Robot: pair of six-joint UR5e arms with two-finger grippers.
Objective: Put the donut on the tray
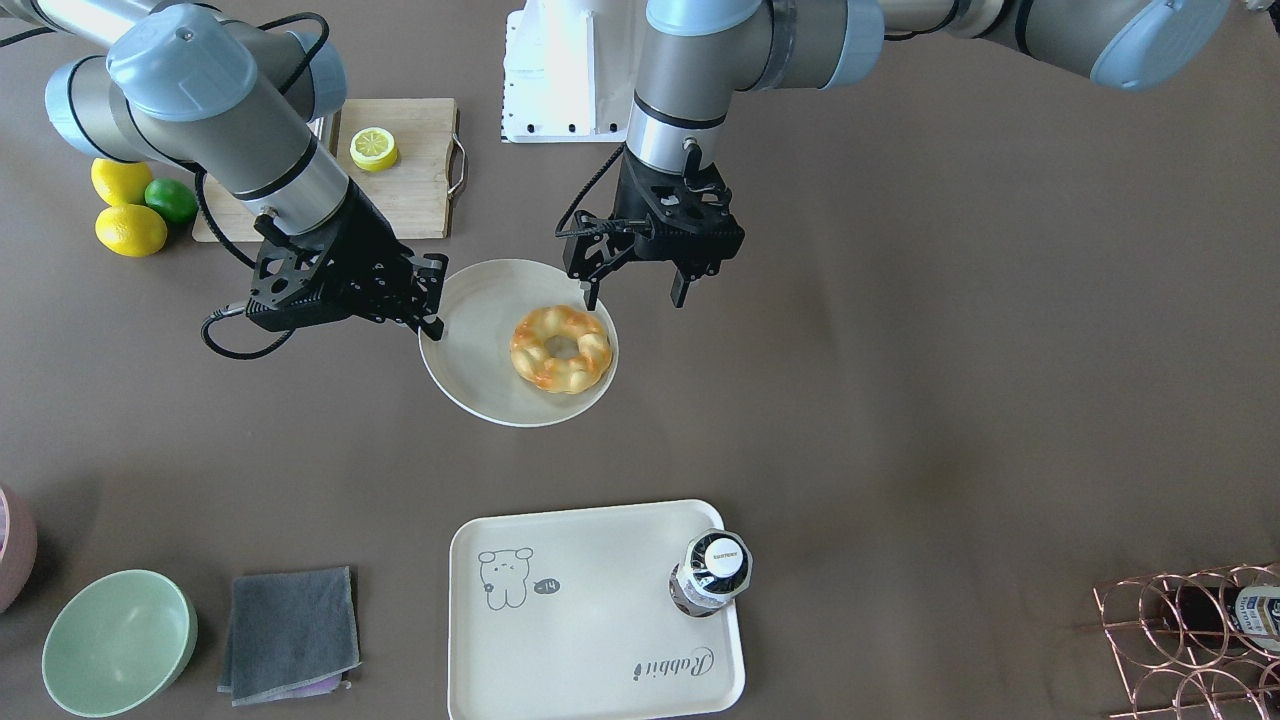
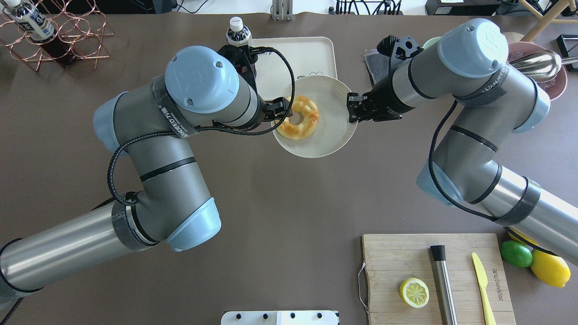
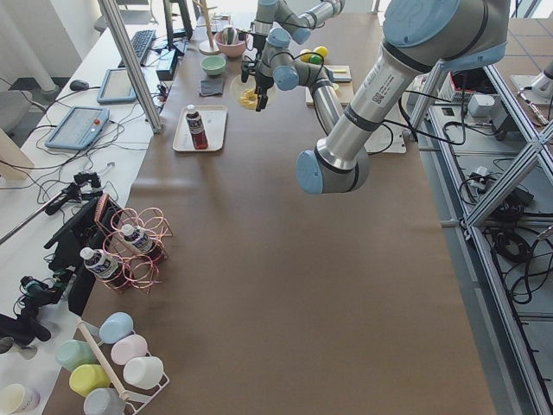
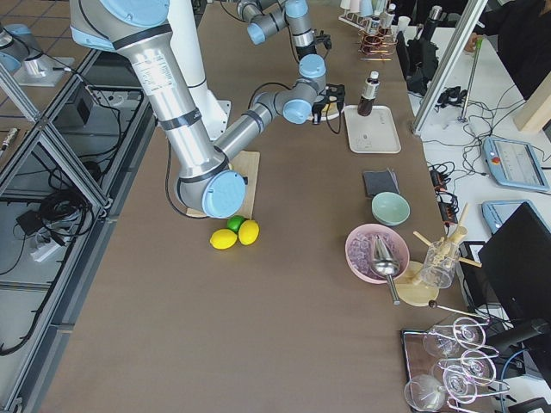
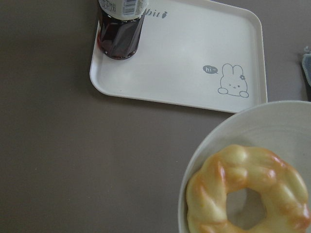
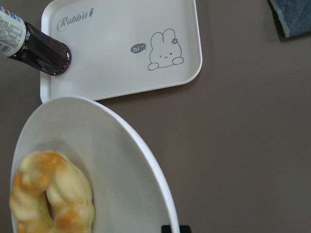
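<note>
The donut (image 1: pixel 525 350), golden-yellow with orange-brown patches, lies on a round white plate (image 1: pixel 480 330) at the table's middle; it also shows in the overhead view (image 2: pixel 309 115) and both wrist views (image 5: pixel 214 194) (image 6: pixel 73 194). The cream bunny tray (image 1: pixel 600 600) (image 2: pixel 307 54) (image 5: pixel 184 53) (image 6: pixel 112 63) lies just beyond the plate, with a dark drink bottle (image 1: pixel 712 575) standing on one corner. My left gripper (image 1: pixel 636 293) is open and empty, hovering over the plate's edge beside the donut. My right gripper (image 1: pixel 436 310) (image 2: pixel 353 110) is shut on the plate's opposite rim.
A wooden cutting board (image 1: pixel 410 190) with a lemon half (image 1: pixel 373 148) lies near the robot's base, with lemons and a lime (image 1: pixel 130 205) beside it. A green bowl (image 1: pixel 118 640) and a grey cloth (image 1: pixel 290 630) sit beside the tray. A copper bottle rack (image 1: pixel 1190 630) stands at the far corner.
</note>
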